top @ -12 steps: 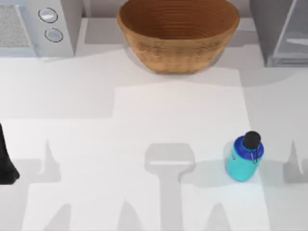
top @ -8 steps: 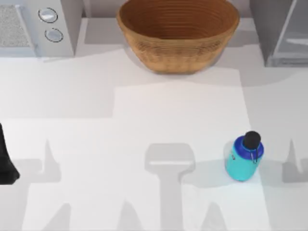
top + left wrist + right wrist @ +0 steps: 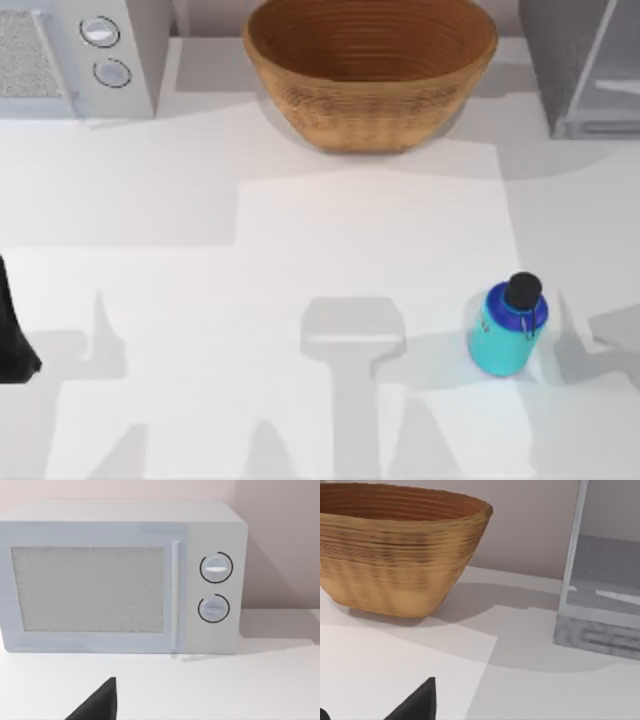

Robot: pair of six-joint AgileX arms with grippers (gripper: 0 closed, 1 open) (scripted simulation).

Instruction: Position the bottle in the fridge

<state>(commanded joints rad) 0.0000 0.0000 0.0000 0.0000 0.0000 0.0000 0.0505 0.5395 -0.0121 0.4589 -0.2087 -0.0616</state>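
The bottle (image 3: 507, 330) is standing upright on the counter (image 3: 300, 220) toward the right side, with no claw touching it. The left arm (image 3: 12, 330) is sitting parked at the counter's left edge, a dark shape well apart from the bottle. In the left wrist view a black finger (image 3: 100, 705) is pointing toward the microwave (image 3: 120, 575); in the right wrist view a similar black finger (image 3: 417, 702) is aiming between the basket (image 3: 395, 550) and the fridge (image 3: 600, 580) — whether either claw is open or closed, I cannot tell. The bottle is looking small and cyan, with a darker blue shoulder, a round black cap and a thin loop strap. The fridge is standing at the far right corner, the basket at the far middle.
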